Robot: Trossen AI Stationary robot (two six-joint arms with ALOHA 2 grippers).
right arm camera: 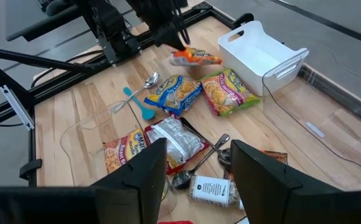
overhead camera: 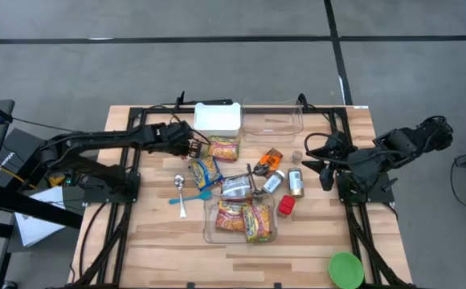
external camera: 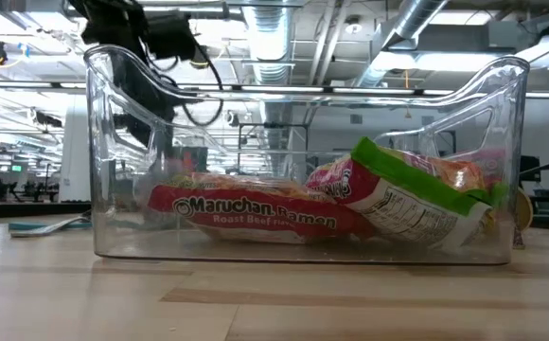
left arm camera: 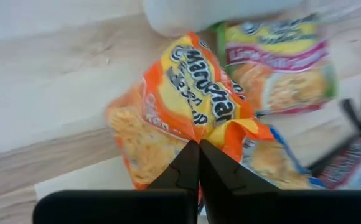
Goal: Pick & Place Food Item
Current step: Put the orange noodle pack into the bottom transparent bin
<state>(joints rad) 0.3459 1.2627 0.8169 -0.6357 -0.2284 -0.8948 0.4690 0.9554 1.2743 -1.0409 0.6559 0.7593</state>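
Note:
My left gripper [overhead camera: 194, 148] is shut on an orange Maruchan ramen packet [left arm camera: 187, 93], held above the table's far left part beside the white bin [overhead camera: 217, 118]. The packet also shows in the right wrist view [right arm camera: 196, 57], in the air. A lime-green ramen packet [overhead camera: 225, 148] and a blue one [overhead camera: 206, 171] lie flat on the table under and near it. A clear bin [overhead camera: 241, 221] at the near middle holds a few ramen packets [external camera: 256, 213]. My right gripper [right arm camera: 196, 158] is open and empty at the table's right [overhead camera: 320, 156]. My left gripper pinches the orange packet's crimped end edge [left arm camera: 225, 132] between its two shut fingers [left arm camera: 183, 165]. The fingers come from above, slanting down. The packet hangs below the fingers, lifted clear of the table, slightly crumpled at the hold.
A second clear bin [overhead camera: 271, 120] stands at the far middle. A silver packet [overhead camera: 237, 189], spoons [overhead camera: 181, 189], small cans [overhead camera: 296, 183], a red item [overhead camera: 286, 206] and an orange snack [overhead camera: 271, 157] lie mid-table. A green bowl [overhead camera: 345, 269] sits at the near right.

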